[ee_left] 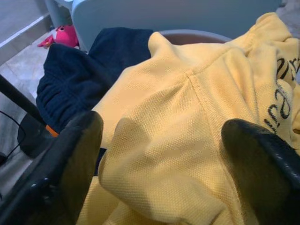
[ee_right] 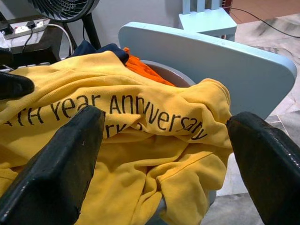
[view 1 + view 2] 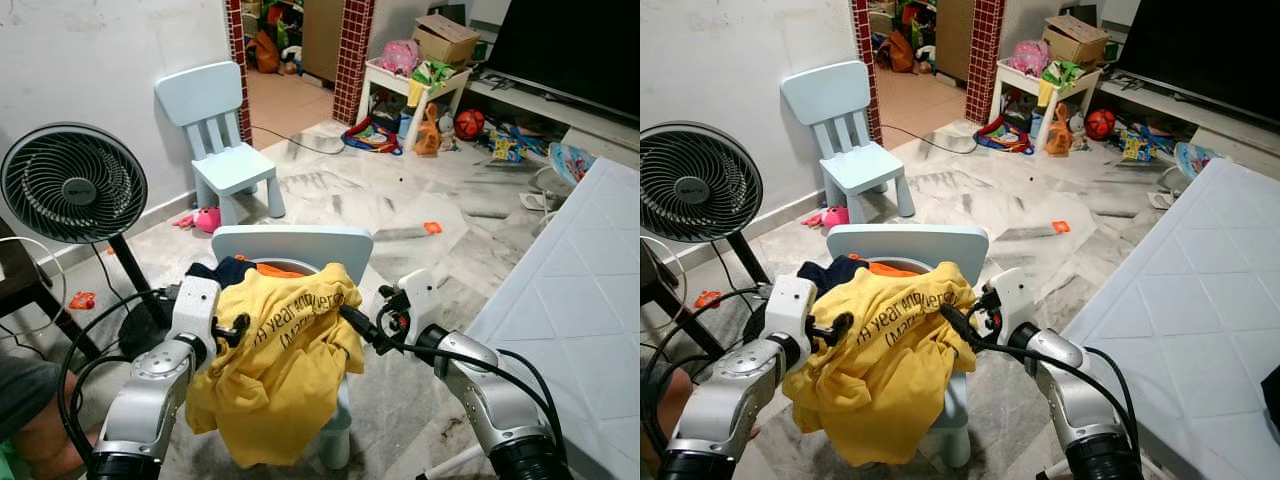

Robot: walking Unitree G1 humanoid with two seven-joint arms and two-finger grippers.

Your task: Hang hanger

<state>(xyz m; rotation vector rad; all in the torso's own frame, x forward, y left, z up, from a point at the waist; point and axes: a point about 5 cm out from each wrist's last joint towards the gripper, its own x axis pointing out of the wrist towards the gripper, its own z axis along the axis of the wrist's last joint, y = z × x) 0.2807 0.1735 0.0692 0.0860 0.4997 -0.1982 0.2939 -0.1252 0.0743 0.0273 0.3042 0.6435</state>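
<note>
Both arms are reaching over the heap of clothes on the near pale-blue chair [image 3: 300, 243], so the work appears to be at the pickup stage; no hanger is discernible, and the next move calls for locating it. The left gripper [image 3: 232, 330] and right gripper [image 3: 358, 322] are standing spread, flanking the yellow shirt [image 3: 275, 370], clamping nothing.

Pale blue chair [image 3: 300, 243] on marble floor [image 3: 400, 200] — yellow shirt [image 3: 285, 360], dark garment [image 3: 222, 270] heaped on seat.
</note>
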